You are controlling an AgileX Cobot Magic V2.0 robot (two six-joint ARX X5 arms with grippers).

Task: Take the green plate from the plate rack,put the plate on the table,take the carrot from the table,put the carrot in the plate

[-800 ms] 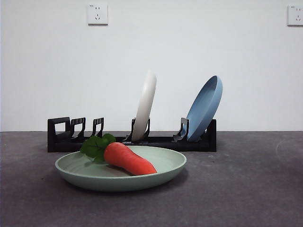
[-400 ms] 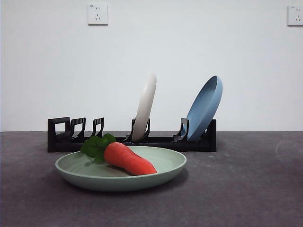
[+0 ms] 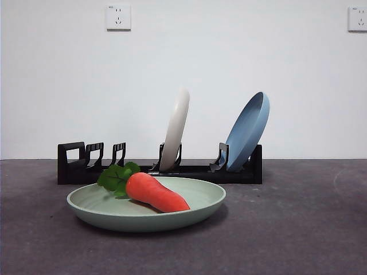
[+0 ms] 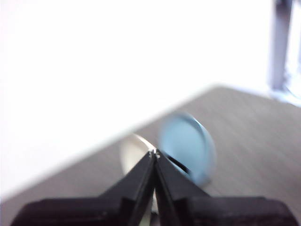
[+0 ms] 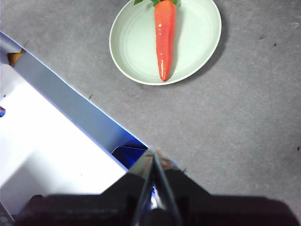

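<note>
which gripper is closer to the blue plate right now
Left. The left gripper is well above the rack with the blue plate beyond its tips. The right gripper is over bare table, back from the green plate and carrot.

Left gripper [image 4: 154,153]: two matte black jaws, wedge-shaped, tapering to thin tips with a small pale glint at the tip; broad black base, blurred. Right gripper [image 5: 153,154]: same black tapered jaws, inner edges catching grey and faint reddish highlights; wide dark base below.
</note>
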